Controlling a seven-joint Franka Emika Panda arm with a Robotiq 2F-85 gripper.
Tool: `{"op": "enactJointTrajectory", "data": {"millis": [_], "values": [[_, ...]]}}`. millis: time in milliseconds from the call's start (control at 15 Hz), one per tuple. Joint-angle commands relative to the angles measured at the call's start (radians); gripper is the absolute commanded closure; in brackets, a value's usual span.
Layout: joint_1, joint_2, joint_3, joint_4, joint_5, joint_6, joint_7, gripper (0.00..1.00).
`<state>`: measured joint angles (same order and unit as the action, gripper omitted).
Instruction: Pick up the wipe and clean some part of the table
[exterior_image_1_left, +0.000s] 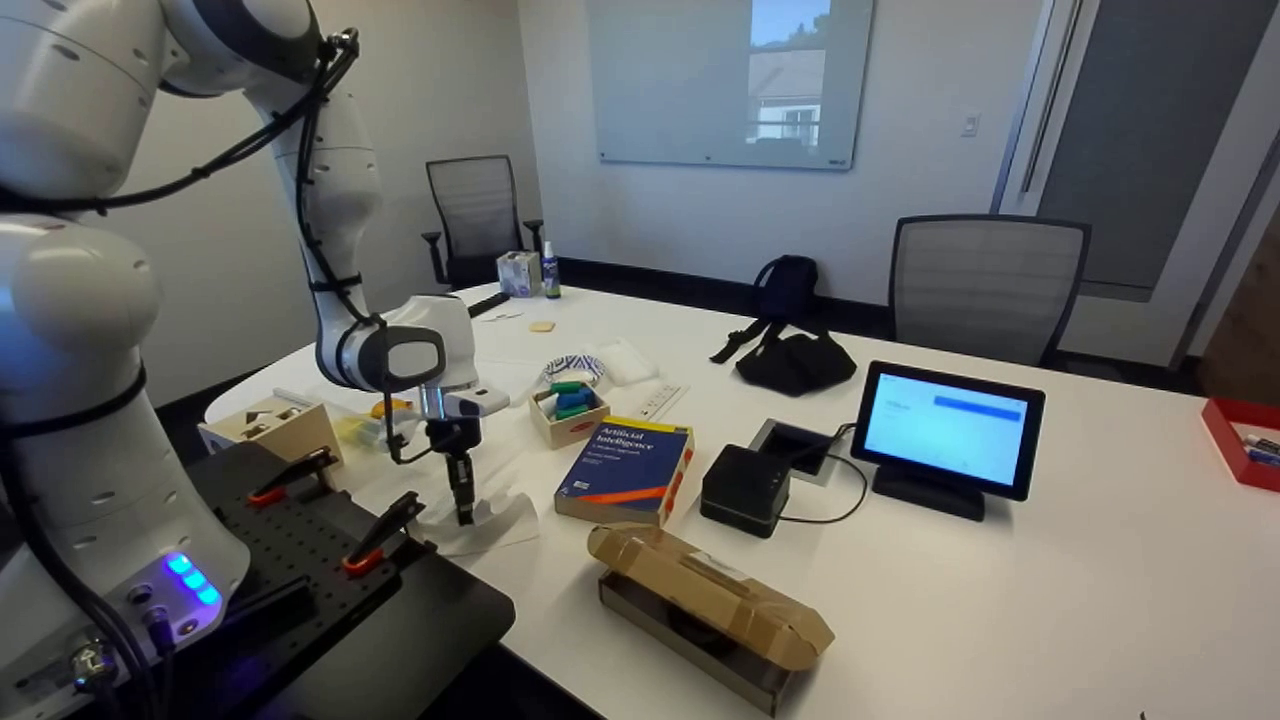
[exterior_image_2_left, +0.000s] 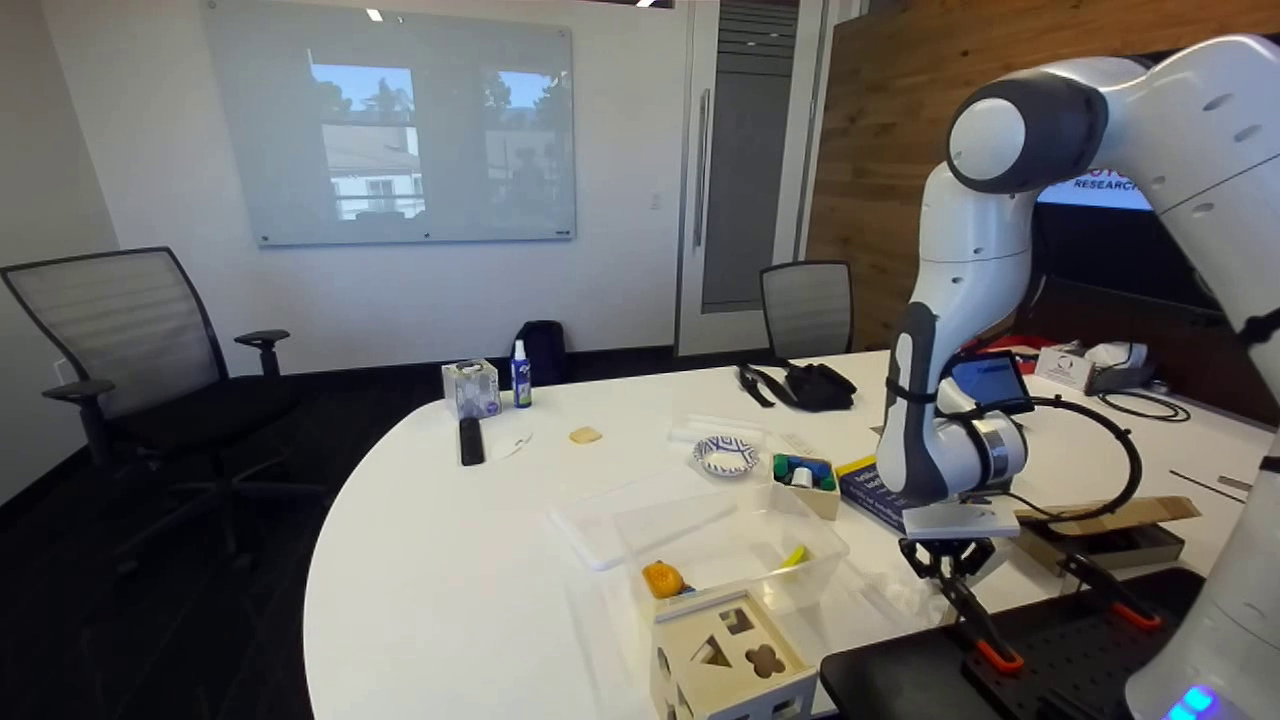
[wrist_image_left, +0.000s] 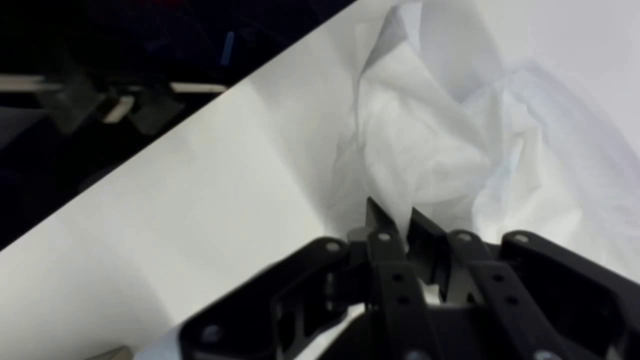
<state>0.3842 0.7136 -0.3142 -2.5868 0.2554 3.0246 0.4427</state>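
Crumpled thin white wipe (wrist_image_left: 430, 140), one, lying on the smooth white desk (exterior_image_1_left: 1100, 600) by its near edge, beside the black bench top (exterior_image_1_left: 430, 620). Black two-fingered hand (wrist_image_left: 392, 212), one, pointing down, tips clamped on a fold of the wipe, presumably so the loose remainder can rub the surface. Thick blue textbook (exterior_image_1_left: 622, 470), one, just right of the wipe in an exterior view; long brown cardboard box (exterior_image_1_left: 715, 590), one, nearer right; both probably crowd a rightward stroke.

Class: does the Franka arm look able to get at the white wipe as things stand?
Yes, it appears so: the gripper is down at the white wipe, with a fold of it between the jaws, and the nearby Artificial Intelligence textbook seems not to block the way.
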Motion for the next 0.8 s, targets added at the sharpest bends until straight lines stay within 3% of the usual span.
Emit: {"op": "enactJointTrajectory", "data": {"millis": [0,400,733], "values": [[0.051,0.001,-0.119,-0.028,-0.004,0.003,0.048,0.98],[0.017,0.034,-0.200,-0.041,0.004,-0.012,0.041,0.98],[-0.034,-0.008,-0.095,-0.055,-0.009,-0.041,0.002,0.98]]}}
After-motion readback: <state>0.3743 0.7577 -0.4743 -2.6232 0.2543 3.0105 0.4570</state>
